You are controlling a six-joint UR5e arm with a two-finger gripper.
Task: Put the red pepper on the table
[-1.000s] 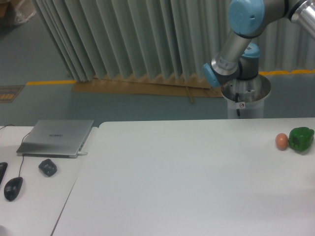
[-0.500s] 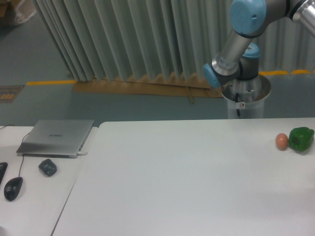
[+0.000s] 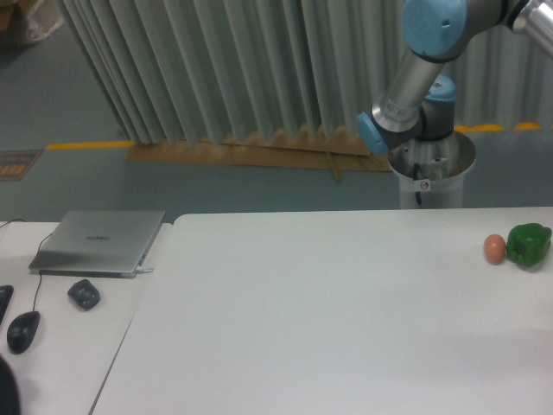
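Note:
The large white table [image 3: 328, 311] fills the lower right of the view. The red pepper is out of view. Only the arm's elbow and upper links [image 3: 415, 86] show at the top right, behind the table's far edge. The gripper itself is outside the frame.
A green pepper [image 3: 529, 244] and a small orange-brown egg [image 3: 494, 248] lie side by side at the table's far right. On the smaller desk at left are a closed grey laptop [image 3: 99, 242], a dark lumpy object [image 3: 84, 295] and a black mouse [image 3: 23, 331].
The arm's upper links have shifted slightly. A dark shape has appeared at the bottom left corner. The objects on both tables have not moved.

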